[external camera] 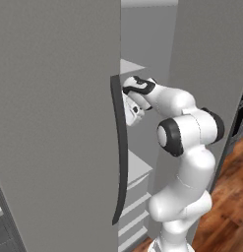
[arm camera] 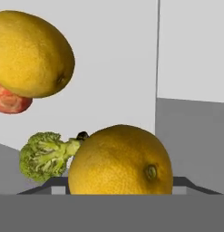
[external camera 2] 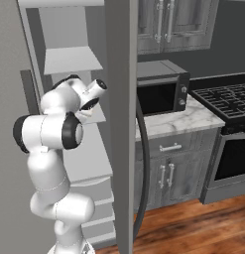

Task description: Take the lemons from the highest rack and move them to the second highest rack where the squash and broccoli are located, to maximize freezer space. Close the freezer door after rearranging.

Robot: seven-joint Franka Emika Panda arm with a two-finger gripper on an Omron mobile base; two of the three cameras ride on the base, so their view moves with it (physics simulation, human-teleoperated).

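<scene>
Inside the open freezer [external camera: 147, 44], beside the broccoli [arm camera: 45, 155], the white arm [external camera: 184, 142] reaches over a grey rack [external camera 2: 74, 60] with its gripper [external camera: 134, 109] turned inward. Hand view: one lemon [arm camera: 120, 161] sits close against the camera, just beside the broccoli and touching its stalk; a second lemon [arm camera: 31, 54] appears above and left of the broccoli, overlapping a reddish rounded item [arm camera: 10, 102]. Whether either lemon is gripped or resting cannot be told; the fingertips are hidden behind the near lemon, so the state of the jaws cannot be told either

Risk, as judged: the near lemon is round and could roll off the rack if released on a slope or nudged on withdrawal; the upper lemon rests on the same light rack surface as the broccoli. The door [external camera: 54, 123] with its dark handle [external camera: 120, 147] stands close to the arm, so a careless retreat could strike it

Base views show the arm's posture, the door and, on the right, the microwave [external camera 2: 161, 89] on the marble counter [external camera 2: 178, 121]; the hand view alone resolves the produce
</scene>
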